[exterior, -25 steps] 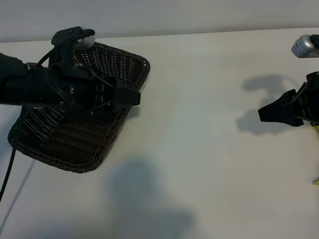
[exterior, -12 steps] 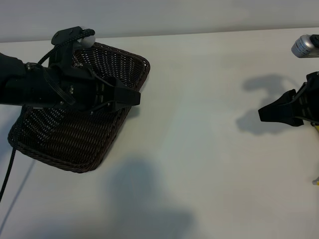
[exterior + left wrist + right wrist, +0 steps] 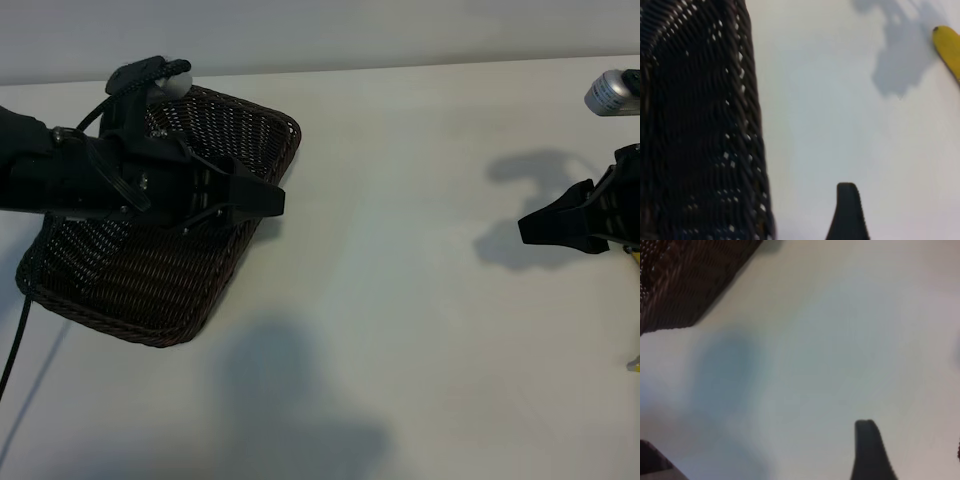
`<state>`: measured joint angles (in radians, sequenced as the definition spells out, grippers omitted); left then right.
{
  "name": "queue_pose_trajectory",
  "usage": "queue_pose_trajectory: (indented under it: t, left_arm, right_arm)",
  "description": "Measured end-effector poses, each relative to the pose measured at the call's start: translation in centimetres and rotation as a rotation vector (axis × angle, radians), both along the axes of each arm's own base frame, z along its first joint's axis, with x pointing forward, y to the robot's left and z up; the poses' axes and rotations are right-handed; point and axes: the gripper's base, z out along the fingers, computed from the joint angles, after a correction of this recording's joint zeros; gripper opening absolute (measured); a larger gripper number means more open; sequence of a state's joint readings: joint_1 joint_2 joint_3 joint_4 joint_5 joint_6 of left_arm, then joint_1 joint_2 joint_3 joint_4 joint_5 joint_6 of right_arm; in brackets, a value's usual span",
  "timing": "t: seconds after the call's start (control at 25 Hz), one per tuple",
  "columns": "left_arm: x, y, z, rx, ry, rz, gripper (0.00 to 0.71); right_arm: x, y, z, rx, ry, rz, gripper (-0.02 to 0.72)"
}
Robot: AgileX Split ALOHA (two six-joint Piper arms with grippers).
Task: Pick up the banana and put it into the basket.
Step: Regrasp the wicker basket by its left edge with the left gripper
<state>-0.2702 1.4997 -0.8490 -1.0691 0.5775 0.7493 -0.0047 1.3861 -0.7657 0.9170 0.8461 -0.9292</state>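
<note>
Right over the basket (image 3: 120, 290), at its side facing the open table (image 3: 400, 300): the left gripper (image 3: 272, 200), jaws standing wide apart, nothing between them. Points outward across the basket's rim toward the bare tabletop.

Beyond the basket's rim, only bare table for a long stretch.

Well apart from the basket, at the table's opposite end: the right gripper (image 3: 525, 230), jaws parted too and holding nothing, tips aimed back toward the basket.

Farthest from the basket, just beyond and beside the right gripper: the banana (image 3: 947, 47), lying on the table, not yet picked up. Shows in the left wrist view as one yellow end only, and in the exterior view as slivers of yellow at the frame's edge.

Judging from that: lies far closer to the right gripper than to the left, so a job for the right arm. Sits behind the tips rather than ahead of them, seen from the basket, so calls for a pull-back or turn before any descent. Long axis cannot be told for sure with so little of it showing; seems to run crosswise to the line from basket to gripper.
</note>
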Motion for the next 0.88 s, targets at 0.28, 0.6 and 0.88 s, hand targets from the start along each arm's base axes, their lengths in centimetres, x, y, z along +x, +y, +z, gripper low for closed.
queue_pose_trajectory:
  t: [0.28, 0.6, 0.88]
  left_arm:
    - [-2.4, 1.2, 2.5, 0.032, 0.132, 0.139, 0.563]
    - [-4.7, 4.3, 4.1, 0.162, 0.307, 0.538, 0.563]
    - [-4.4, 5.6, 3.7, 0.128, 0.449, 0.945, 0.563]
  right_arm:
    - [0.0, 0.0, 0.0, 0.0, 0.0, 0.0, 0.435]
    - [0.0, 0.0, 0.0, 0.001, 0.0, -0.001, 0.436]
    - [0.1, 0.0, 0.1, 0.015, -0.005, -0.016, 0.436]
